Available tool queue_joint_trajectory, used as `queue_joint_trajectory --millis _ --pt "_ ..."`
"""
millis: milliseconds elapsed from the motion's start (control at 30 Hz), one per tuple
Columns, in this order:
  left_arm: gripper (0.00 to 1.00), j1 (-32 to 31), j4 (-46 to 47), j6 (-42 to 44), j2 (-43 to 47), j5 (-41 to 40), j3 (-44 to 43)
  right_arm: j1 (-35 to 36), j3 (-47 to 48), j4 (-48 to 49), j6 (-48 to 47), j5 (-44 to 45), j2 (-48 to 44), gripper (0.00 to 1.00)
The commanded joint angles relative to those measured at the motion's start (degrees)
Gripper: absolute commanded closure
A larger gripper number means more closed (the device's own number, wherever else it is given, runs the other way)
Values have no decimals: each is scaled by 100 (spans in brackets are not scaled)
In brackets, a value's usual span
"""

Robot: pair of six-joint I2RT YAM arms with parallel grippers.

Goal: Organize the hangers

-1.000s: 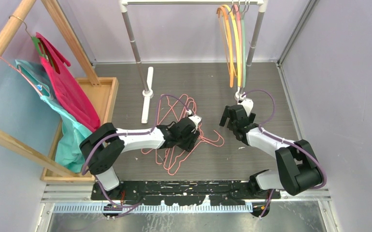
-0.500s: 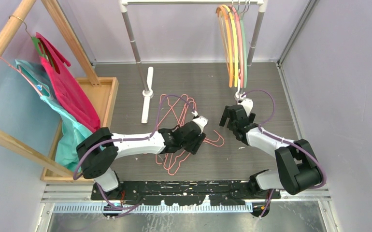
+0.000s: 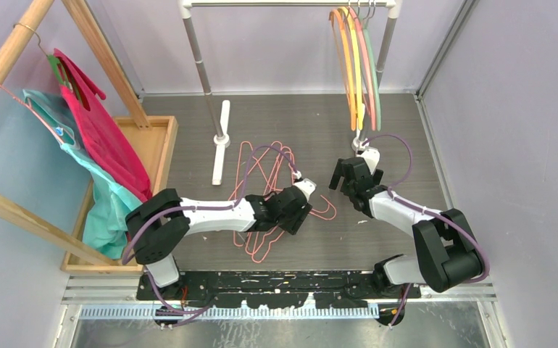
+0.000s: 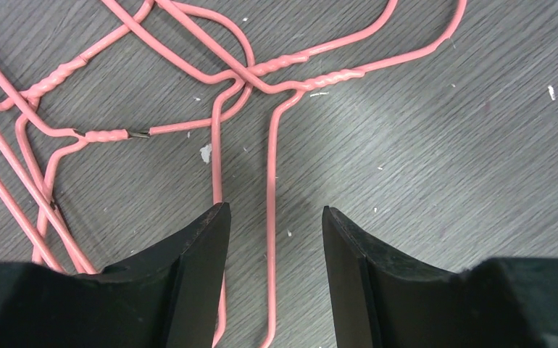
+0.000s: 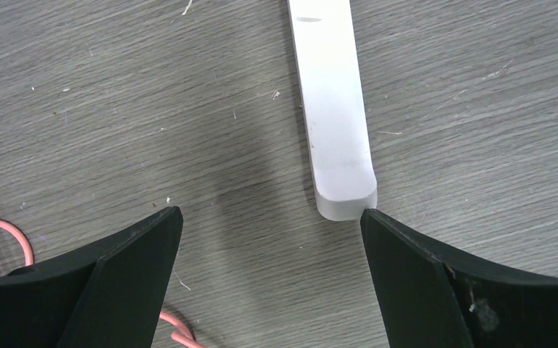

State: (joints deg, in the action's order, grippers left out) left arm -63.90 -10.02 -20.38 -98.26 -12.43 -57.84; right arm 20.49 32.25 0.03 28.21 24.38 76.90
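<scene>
Straddling one strand of the thin pink wire hangers (image 4: 270, 181) tangled mid-way across the grey wood-grain surface (image 4: 443, 181), the spread left hand (image 4: 272, 217) looks poised to pinch it, while the right hand (image 5: 267, 214) hangs spread alongside.

Loose wire hangers (image 3: 265, 170) in the middle — rail (image 3: 276, 3) behind with hung hangers (image 3: 354, 72) at its right, tray (image 3: 169, 145) left.

I can't read any text, label, brand, number or sign in my three views; nothing here carries lettering clear enough for me to make out.
</scene>
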Motion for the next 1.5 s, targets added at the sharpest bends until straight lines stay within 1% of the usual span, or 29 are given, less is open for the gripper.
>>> queue_joint_trajectory --millis 0,300,400,500,567,633,667,700,733,933,1133,1267,1333,1400,1467 --pt "49 -18 340 -19 -82 -138 -170 -17 68 257 -8 87 -10 0" --pt "50 -13 423 -124 -299 -75 -75 -15 52 251 0 96 -51 0" --pt "54 -1 429 -145 -347 -46 -31 -10 52 250 7 100 -55 0" --pt "61 47 454 -197 -457 74 -5 -14 44 245 9 95 -64 0" --pt "68 74 465 -218 -554 162 18 -12 52 251 9 95 -64 0" --pt "77 79 466 -221 -613 186 34 -11 50 250 4 94 -69 0" --pt "85 75 454 -221 -620 191 43 -10 45 250 0 98 -61 0" --pt "95 79 437 -213 -611 163 62 -14 51 251 8 94 -61 0" --pt "99 79 429 -210 -596 129 91 -13 51 253 8 87 -61 0" --pt "100 104 178 9 -250 -58 120 -10 49 277 9 81 -41 0" --pt "100 133 -362 238 774 -337 -74 -11 -12 265 80 292 -184 0" --pt "100 247 -545 243 1325 -366 -107 -17 -45 254 119 395 -268 0" --pt "100 395 -576 172 1565 -293 -76 -17 -66 230 153 454 -323 0" --pt "100 688 -513 51 1804 -77 -29 -15 -77 240 163 465 -371 0" --pt "100 1196 -270 -171 2081 597 59 -16 -74 237 175 443 -373 0"
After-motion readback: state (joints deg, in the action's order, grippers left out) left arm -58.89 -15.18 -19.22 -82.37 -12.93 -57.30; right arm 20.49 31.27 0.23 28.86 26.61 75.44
